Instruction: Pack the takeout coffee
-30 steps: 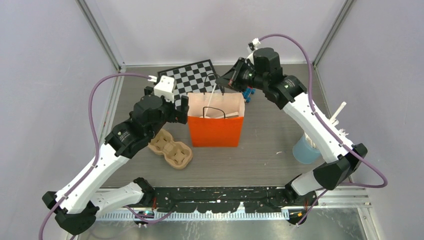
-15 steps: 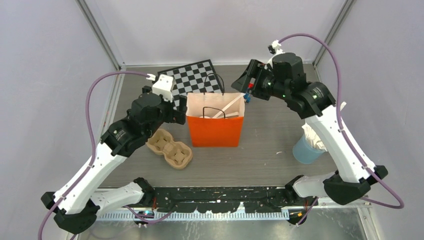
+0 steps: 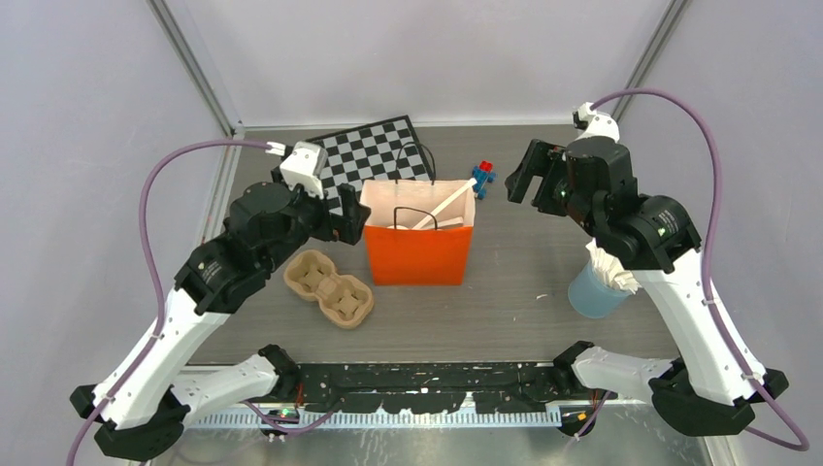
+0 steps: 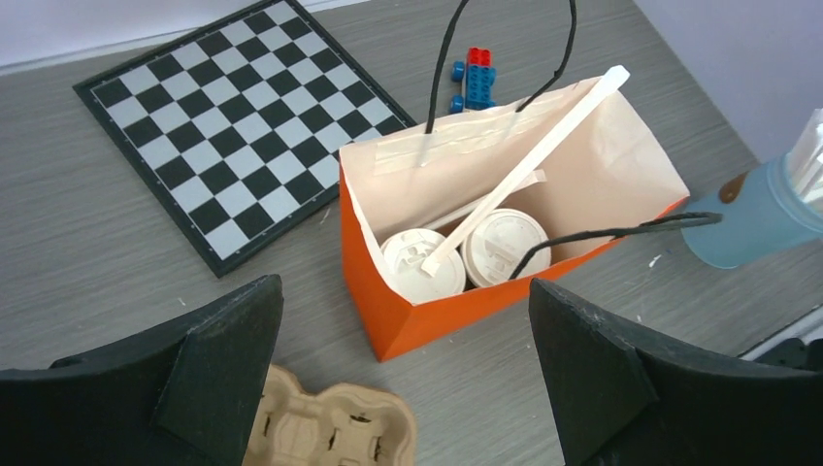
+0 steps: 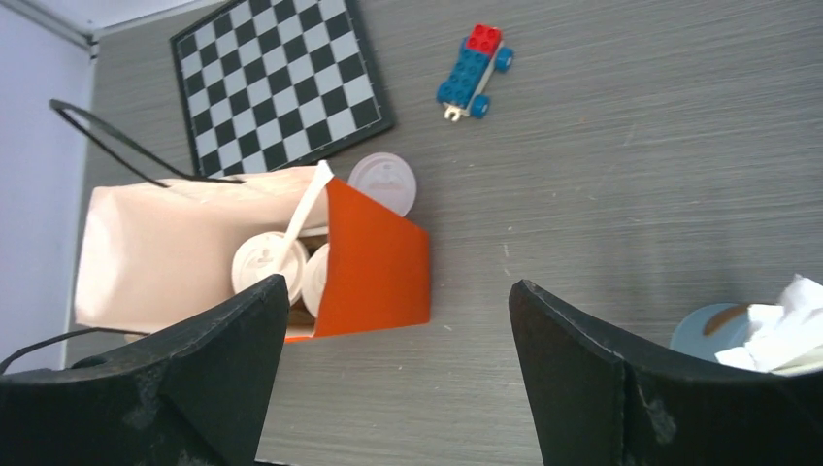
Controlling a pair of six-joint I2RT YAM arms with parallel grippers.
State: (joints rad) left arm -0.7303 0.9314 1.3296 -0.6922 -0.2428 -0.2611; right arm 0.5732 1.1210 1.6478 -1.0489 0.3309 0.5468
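An orange paper bag (image 3: pixel 417 257) stands open mid-table. Inside it are two takeout coffee cups, showing as white lids (image 4: pixel 424 264) (image 4: pixel 505 246) side by side, also visible as lids (image 5: pixel 260 260) from the right wrist. A long white stick (image 4: pixel 529 160) rests on one lid and leans out over the bag's rim. A third white lid (image 5: pixel 382 182) stands on the table outside the bag, by the checkerboard. My left gripper (image 3: pixel 349 221) hangs open just left of the bag. My right gripper (image 3: pixel 519 173) is open and empty, well right of the bag.
A tan pulp cup tray (image 3: pixel 330 288) lies left of the bag, under my left arm. A checkerboard (image 3: pixel 374 155) lies behind it. A blue and red brick toy (image 3: pixel 482 178) sits at the back. A pale blue tumbler (image 3: pixel 594 289) with white paper stands at the right.
My right gripper opened, let go of the white stick and pulled back to the right, away from the bag. The stick now leans in the bag. My left arm drifted slightly left.
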